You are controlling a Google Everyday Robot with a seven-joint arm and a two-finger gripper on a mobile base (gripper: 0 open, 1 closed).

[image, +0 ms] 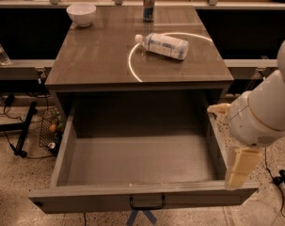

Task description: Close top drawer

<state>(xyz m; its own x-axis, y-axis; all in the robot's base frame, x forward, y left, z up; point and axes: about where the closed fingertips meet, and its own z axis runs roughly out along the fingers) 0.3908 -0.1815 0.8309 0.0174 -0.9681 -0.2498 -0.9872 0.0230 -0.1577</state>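
Note:
The top drawer (142, 197) stands pulled far out toward me. Its grey inside (137, 157) is bare, and its black bail handle (147, 203) sits at the middle of the front panel, at the bottom of the view. My gripper (240, 175) hangs from the white arm (262, 109) at the right. It points down over the drawer's right front corner, just above the right side wall. It holds nothing that I can see.
On the cabinet top (99, 55) are a white bowl (81, 13), a can (149, 4) and a plastic bottle (163, 45) lying on its side. A wire basket (51, 130), cables and a black stand leg (24, 128) lie on the floor to the left.

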